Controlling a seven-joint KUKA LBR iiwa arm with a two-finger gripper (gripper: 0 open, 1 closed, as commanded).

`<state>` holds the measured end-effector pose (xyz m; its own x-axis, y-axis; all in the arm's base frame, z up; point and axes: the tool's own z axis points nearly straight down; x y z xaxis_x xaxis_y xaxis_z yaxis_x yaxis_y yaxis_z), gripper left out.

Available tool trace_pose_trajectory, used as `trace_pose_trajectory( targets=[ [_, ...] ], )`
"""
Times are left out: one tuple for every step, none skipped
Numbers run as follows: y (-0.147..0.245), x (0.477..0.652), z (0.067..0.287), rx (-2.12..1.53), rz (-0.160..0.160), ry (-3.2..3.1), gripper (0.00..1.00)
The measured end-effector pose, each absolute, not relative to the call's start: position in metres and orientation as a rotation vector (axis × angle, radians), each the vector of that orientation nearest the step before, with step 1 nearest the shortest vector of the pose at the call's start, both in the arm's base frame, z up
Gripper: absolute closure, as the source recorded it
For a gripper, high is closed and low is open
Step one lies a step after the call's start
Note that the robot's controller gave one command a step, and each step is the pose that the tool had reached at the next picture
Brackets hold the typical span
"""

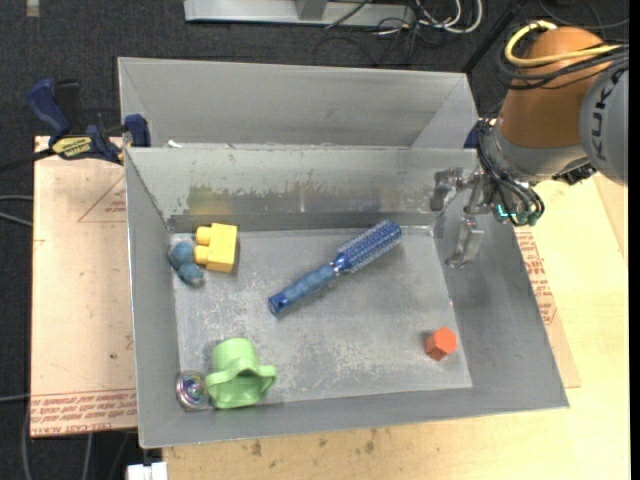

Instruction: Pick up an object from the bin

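Bin viewed from above. The gripper hangs at the far right of the floor, just beside the right wall and near the far wall. Whether its jaws stand wide or narrow cannot be told from this angle, and nothing is seen held between them.

Nearest to it are two things:
- A blue hairbrush lies slantwise across the middle, its bristled head pointing toward the gripper but apart from it.
- A small red block sits alone near the right wall, toward the near edge.

Bare floor lies open between these two and along the near middle.

At the far left, a yellow block touches a blue-grey lump. In the near left corner, a green moulded piece lies against what may be a small glassy ball.
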<state>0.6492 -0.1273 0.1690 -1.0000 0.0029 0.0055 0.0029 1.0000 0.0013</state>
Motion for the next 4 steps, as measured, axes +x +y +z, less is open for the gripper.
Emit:
trace_pose_trajectory(
  targets=[
    [-0.046, 0.638, 0.094, -0.174, -0.008, -3.135, 0.00],
    [0.029, 0.622, 0.072, -0.228, -0.008, -3.131, 0.00],
    [0.023, 0.623, 0.073, -0.235, -0.001, -3.133, 1.00],
    [0.027, 0.635, 0.227, -0.152, 0.000, -3.148, 1.00]
  ],
)
